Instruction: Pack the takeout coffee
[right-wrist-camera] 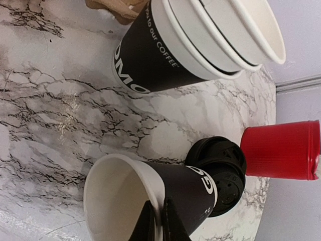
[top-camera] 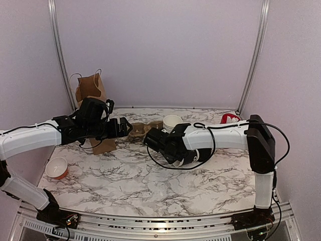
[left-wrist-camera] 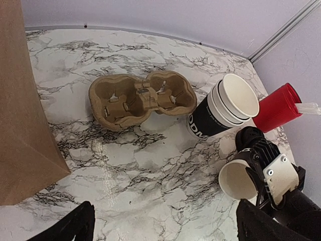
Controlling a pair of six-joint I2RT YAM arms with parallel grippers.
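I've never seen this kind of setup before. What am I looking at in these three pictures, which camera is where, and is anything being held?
A left arm and a right arm, both robots, are bolted at the near edge of a marble-patterned table. One picture looks down from above and behind them. The other two come from cameras on the wrists. On the table are a brown paper bag, a cardboard cup carrier, a stack of lidless cups, a red cup and a black lid. The right fingers pinch the wall of a tilted, lidless black cup. The left fingers stand open, holding nothing.
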